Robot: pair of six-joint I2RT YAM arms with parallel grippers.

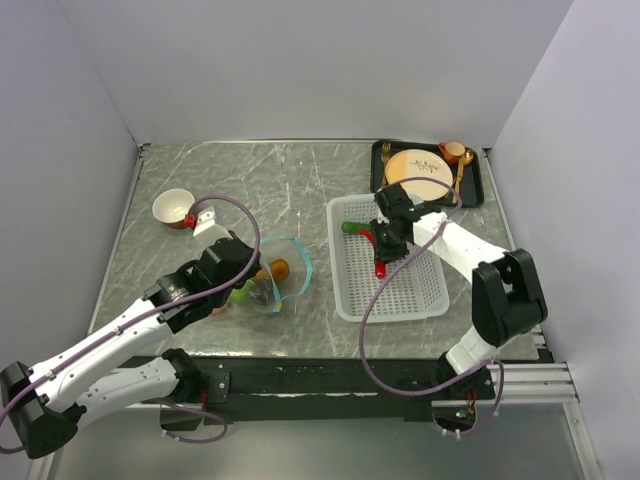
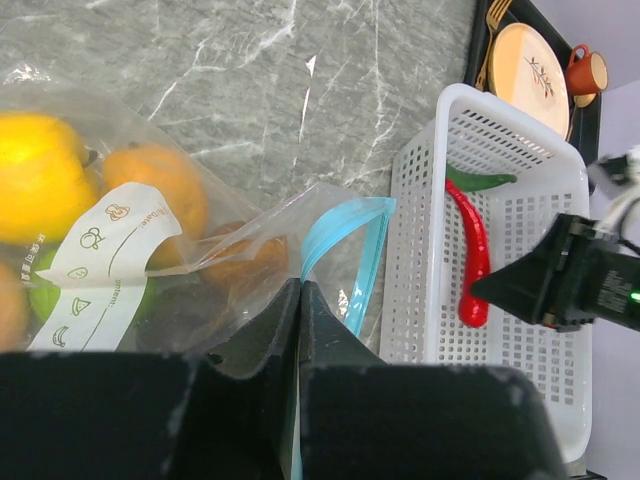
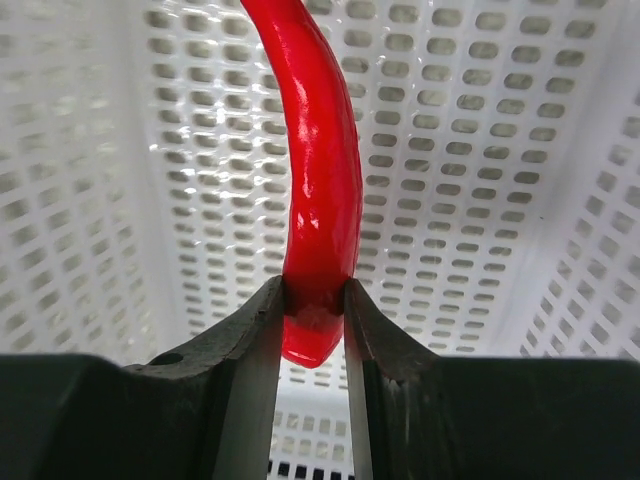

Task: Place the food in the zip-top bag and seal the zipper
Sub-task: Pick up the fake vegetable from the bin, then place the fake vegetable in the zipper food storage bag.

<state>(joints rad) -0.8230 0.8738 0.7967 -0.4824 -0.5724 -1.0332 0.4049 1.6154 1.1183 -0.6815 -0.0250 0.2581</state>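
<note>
Inside the basket point(image 1: 420, 292), the right claw point(image 3: 315, 300) pinches the tip of the red pepper point(image 3: 322, 170); the left claw point(image 2: 300, 300), pressed together, grips the bag point(image 2: 235, 255) beside its zipper point(image 2: 345, 235).

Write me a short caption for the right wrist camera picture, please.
Right gripper pinches the tip of a long red pepper inside the white mesh basket.
</note>
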